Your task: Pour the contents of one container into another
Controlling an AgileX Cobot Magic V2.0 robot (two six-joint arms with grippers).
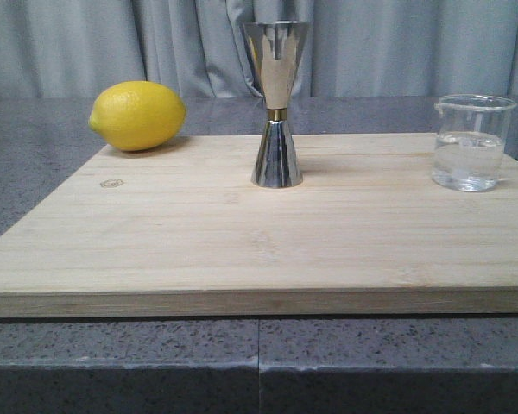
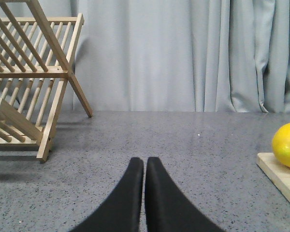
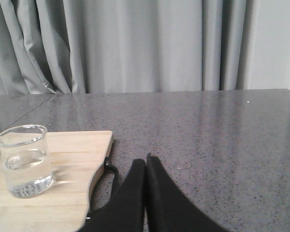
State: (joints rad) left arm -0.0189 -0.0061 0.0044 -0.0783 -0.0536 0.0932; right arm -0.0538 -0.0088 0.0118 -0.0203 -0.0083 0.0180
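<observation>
The clear glass beaker (image 1: 472, 142) stands upright at the right end of the wooden board (image 1: 242, 250), about half full of clear liquid. It also shows in the right wrist view (image 3: 25, 160), on the board's corner. The steel hourglass jigger (image 1: 276, 103) stands upright mid-board near the far edge. Neither gripper appears in the front view. My left gripper (image 2: 144, 162) is shut and empty over the grey counter, off the board's left side. My right gripper (image 3: 146, 161) is shut and empty over the counter, beside the board's right end and apart from the beaker.
A yellow lemon (image 1: 138, 115) lies at the board's far left corner, also seen as the lemon (image 2: 289, 145) in the left wrist view. A wooden dish rack (image 2: 26, 82) stands on the counter further left. A black handle (image 3: 108, 176) hangs at the board's right end. Grey curtains hang behind.
</observation>
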